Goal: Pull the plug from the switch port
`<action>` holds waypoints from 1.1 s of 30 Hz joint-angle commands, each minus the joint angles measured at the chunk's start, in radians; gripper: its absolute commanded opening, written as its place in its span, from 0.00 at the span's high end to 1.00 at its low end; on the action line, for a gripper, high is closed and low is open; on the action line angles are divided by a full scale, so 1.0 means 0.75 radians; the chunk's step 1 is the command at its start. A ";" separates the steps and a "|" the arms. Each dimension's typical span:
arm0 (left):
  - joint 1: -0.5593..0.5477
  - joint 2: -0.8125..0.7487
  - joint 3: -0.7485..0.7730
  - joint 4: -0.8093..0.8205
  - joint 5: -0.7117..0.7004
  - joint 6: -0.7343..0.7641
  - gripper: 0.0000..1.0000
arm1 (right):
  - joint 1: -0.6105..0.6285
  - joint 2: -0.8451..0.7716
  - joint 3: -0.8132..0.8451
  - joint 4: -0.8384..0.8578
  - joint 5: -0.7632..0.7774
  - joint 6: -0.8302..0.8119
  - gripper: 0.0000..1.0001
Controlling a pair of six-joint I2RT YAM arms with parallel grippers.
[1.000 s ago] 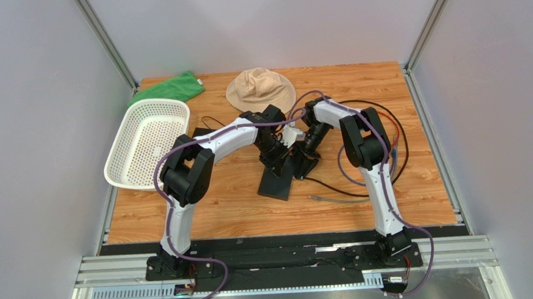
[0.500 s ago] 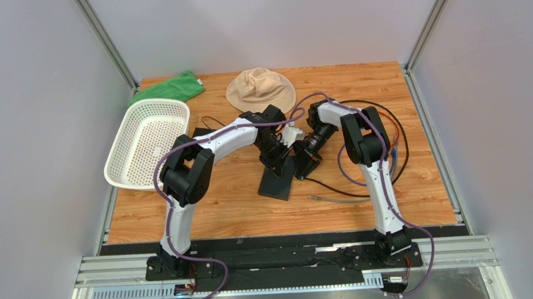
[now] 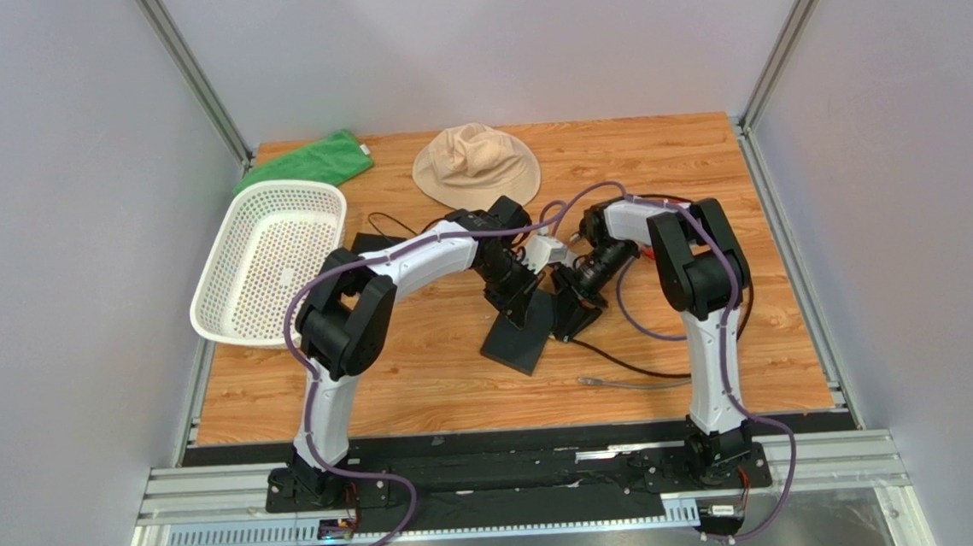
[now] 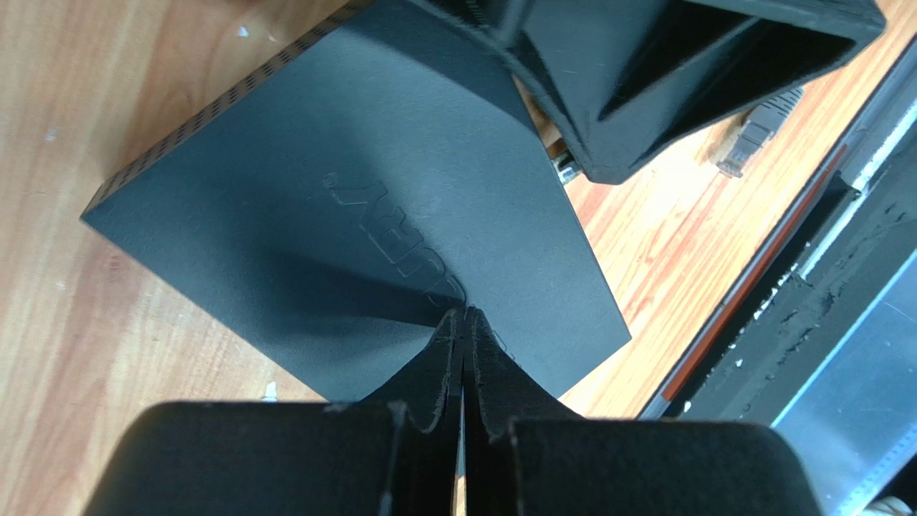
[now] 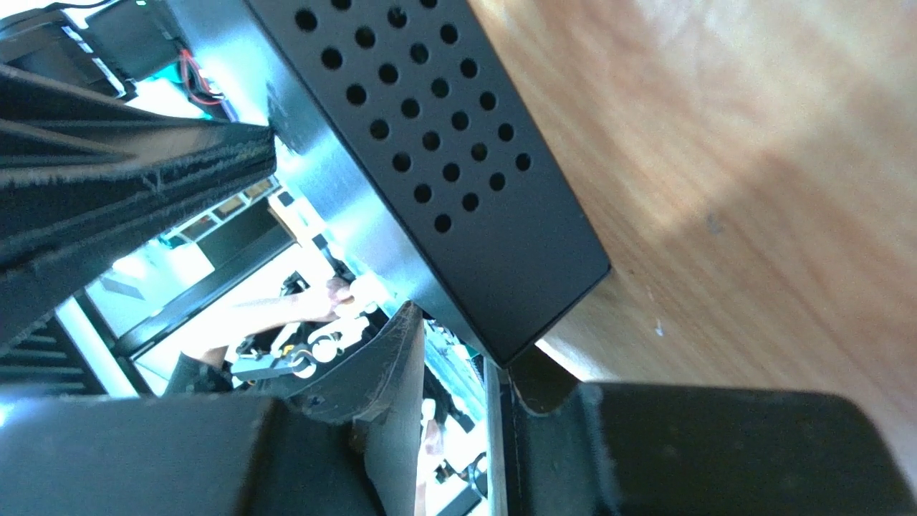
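Note:
The switch (image 3: pixel 519 338) is a thin matte-black box lying flat on the wood. My left gripper (image 3: pixel 516 299) is shut, its tips (image 4: pixel 465 315) resting on the switch's top face (image 4: pixel 355 215). My right gripper (image 3: pixel 571 308) is at the switch's right edge. Its jaws stand a little apart around the corner below the perforated side (image 5: pixel 431 140). I cannot see whether they clamp anything. No port or seated plug shows. A grey plug (image 4: pixel 753 127) on a grey cable (image 3: pixel 622 382) lies loose on the table, apart from the switch. A black cable (image 3: pixel 646 362) runs out from under the right gripper.
A white perforated basket (image 3: pixel 266 263) stands at the left, with a green cloth (image 3: pixel 310 160) behind it. A tan hat (image 3: pixel 475 165) lies at the back. Black cable loops (image 3: pixel 726 269) lie behind the right arm. The near table edge has a dark rail (image 4: pixel 753 312).
Both grippers and the switch have shifted right and a little toward the near edge. The loose grey cable slid the same way. The left gripper stayed shut.

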 commanded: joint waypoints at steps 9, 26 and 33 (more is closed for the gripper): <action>0.033 0.107 -0.045 -0.103 -0.402 0.119 1.00 | -0.003 0.306 0.491 -0.116 0.161 0.017 0.87; 0.040 0.109 -0.065 -0.107 -0.400 0.131 1.00 | 0.054 0.380 0.348 -0.025 0.047 -0.077 0.47; 0.042 0.117 -0.061 -0.101 -0.402 0.129 1.00 | 0.120 0.396 0.340 -0.016 0.039 -0.108 0.55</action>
